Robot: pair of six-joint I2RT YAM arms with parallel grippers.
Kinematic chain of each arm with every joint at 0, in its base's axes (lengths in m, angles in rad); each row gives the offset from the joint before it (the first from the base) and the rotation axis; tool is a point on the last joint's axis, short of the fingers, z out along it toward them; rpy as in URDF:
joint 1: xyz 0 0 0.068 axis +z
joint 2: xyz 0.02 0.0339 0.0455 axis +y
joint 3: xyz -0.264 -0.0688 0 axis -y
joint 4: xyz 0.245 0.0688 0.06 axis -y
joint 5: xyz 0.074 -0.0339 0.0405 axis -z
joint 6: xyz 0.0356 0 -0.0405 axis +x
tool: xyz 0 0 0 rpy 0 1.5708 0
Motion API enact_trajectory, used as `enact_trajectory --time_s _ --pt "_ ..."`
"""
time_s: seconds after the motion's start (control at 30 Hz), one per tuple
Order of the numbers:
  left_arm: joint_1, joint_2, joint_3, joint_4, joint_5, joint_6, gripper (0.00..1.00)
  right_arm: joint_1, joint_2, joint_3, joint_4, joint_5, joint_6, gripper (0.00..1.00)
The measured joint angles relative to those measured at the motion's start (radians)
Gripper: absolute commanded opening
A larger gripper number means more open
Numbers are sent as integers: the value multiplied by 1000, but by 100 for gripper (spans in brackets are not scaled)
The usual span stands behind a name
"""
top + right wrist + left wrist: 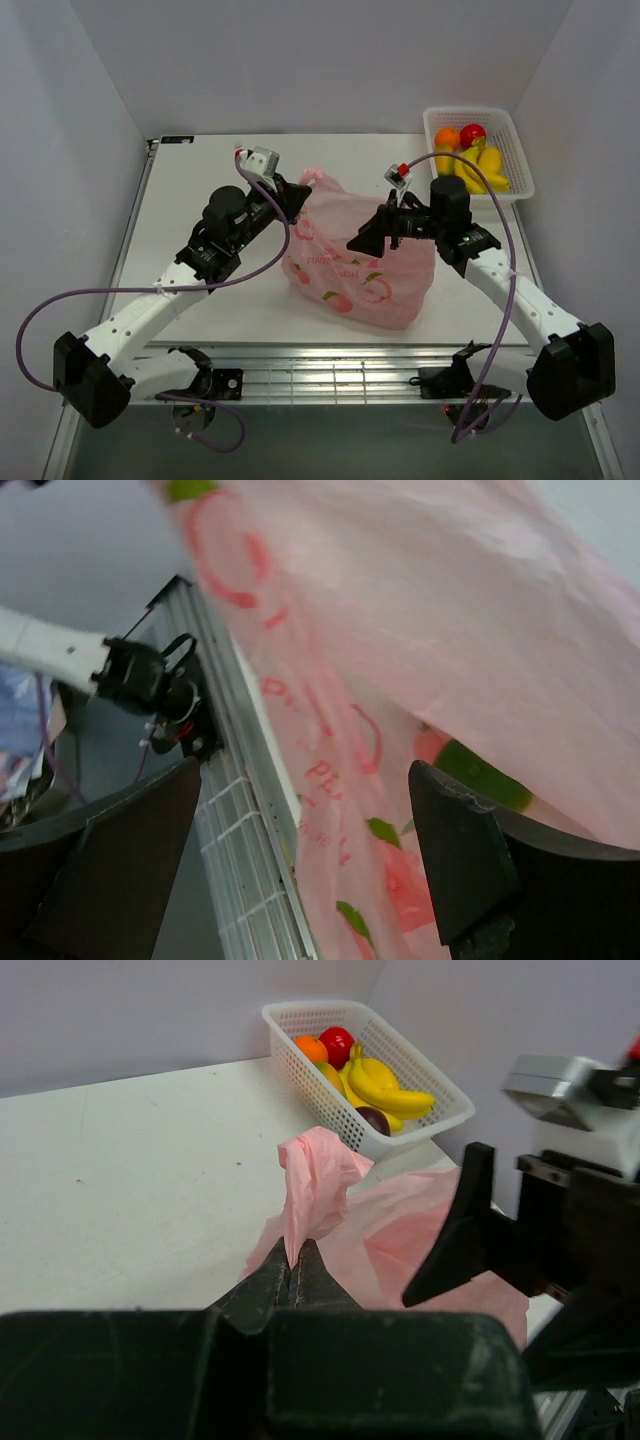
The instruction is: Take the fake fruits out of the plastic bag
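Note:
The pink plastic bag printed with peaches lies mid-table, its top pulled up. My left gripper is shut on the bag's left handle, and the pinched plastic rises from between its fingertips. My right gripper hovers open over the bag's right side, with the bag's skin spread between and beyond its fingers. The fake fruits I can see lie in the basket: an orange one, a red one and bananas. What is inside the bag is hidden.
The white lattice basket stands at the table's far right corner, close to the walls; in the left wrist view a dark plum also lies in it. The table's metal front rail runs just below the bag.

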Motion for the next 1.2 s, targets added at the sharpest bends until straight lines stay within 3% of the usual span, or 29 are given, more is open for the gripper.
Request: enact_trajectory --time_s 0.2,0.43,0.63,0.9,1.2 --pt "0 -23 -48 10 65 -12 0 70 137 11 -86 349 94 90" --pt "0 -34 -63 22 90 -47 0 234 232 99 -211 606 101 90" --pt "0 -23 -34 76 171 -65 0 272 263 97 -230 710 128 90" --pt "-8 -8 -1 142 291 -112 0 267 464 184 -232 830 132 90" --pt "-14 -48 -56 157 287 -143 0 321 441 146 -203 813 51 90"
